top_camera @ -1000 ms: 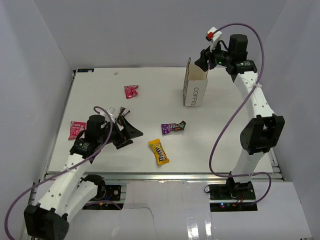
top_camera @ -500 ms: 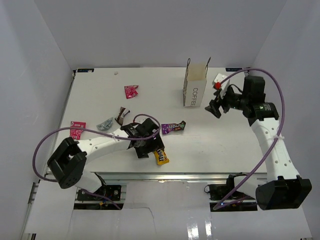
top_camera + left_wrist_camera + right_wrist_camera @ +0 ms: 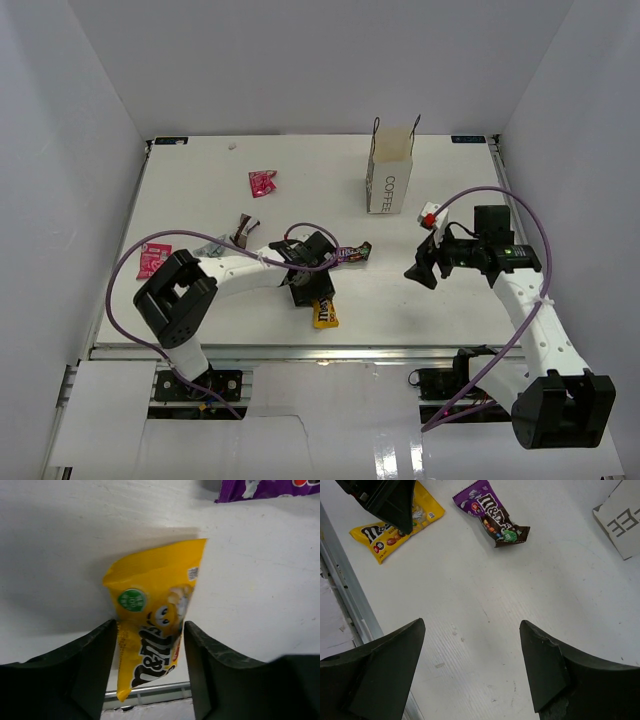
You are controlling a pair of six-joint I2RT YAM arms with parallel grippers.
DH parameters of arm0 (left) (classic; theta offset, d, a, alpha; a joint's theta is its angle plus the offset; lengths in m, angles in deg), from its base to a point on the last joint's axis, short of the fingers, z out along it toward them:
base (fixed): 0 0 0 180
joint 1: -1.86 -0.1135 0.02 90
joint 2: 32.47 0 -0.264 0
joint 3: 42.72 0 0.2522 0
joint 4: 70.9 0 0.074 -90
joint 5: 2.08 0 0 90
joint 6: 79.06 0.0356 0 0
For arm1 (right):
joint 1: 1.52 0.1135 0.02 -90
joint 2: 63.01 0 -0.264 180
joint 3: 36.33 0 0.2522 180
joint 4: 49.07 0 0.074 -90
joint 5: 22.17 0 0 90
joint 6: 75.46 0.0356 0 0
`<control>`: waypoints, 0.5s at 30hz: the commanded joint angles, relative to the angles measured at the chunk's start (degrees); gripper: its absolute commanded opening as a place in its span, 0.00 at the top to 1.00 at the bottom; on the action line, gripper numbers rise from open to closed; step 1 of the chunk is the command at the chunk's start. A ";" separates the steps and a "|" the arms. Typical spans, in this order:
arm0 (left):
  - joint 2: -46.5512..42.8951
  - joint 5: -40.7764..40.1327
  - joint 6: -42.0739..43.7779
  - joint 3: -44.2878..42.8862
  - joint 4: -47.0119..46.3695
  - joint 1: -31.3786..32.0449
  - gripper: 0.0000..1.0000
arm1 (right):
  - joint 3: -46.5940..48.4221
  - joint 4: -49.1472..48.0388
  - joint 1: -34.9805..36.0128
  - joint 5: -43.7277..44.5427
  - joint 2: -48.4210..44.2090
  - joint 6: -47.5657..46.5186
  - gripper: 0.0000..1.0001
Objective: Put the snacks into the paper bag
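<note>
My left gripper [image 3: 306, 291] is down on the table with its jaws closed against both sides of a yellow snack [image 3: 325, 315]. In the left wrist view the left gripper [image 3: 150, 626] pinches the yellow snack [image 3: 150, 592], whose near end curls up. A purple-and-dark snack [image 3: 352, 253] lies just beyond and shows in the right wrist view [image 3: 492, 512]. Two pink-red snacks lie at the back left [image 3: 263, 183] and far left [image 3: 153, 258]. The white COFFEE paper bag [image 3: 390, 180] stands upright at the back. My right gripper [image 3: 421, 270] is open and empty, right of the snacks [image 3: 472, 625].
A dark brown wrapper [image 3: 243, 228] and a silvery wrapper [image 3: 210, 246] lie just behind my left arm. The table's metal front rail [image 3: 320, 350] runs just near the yellow snack. White walls close in the left, back and right sides.
My left gripper has shifted a little right and settled over the yellow snack. My right gripper has moved from beside the bag toward the near side and lower.
</note>
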 commanded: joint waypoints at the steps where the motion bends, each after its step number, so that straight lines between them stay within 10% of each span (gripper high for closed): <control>1: 0.90 -1.37 0.72 -1.41 0.60 0.19 0.37 | -2.08 -2.33 -0.23 -3.88 -0.10 1.00 0.18; 5: -0.41 -2.16 2.74 -2.82 0.78 0.19 0.65 | -4.36 -3.48 -0.23 -4.50 0.34 2.15 0.18; 15: -6.40 -5.85 23.29 -22.11 -3.09 0.28 0.81 | -7.09 -4.53 -0.23 -4.24 0.25 2.94 0.18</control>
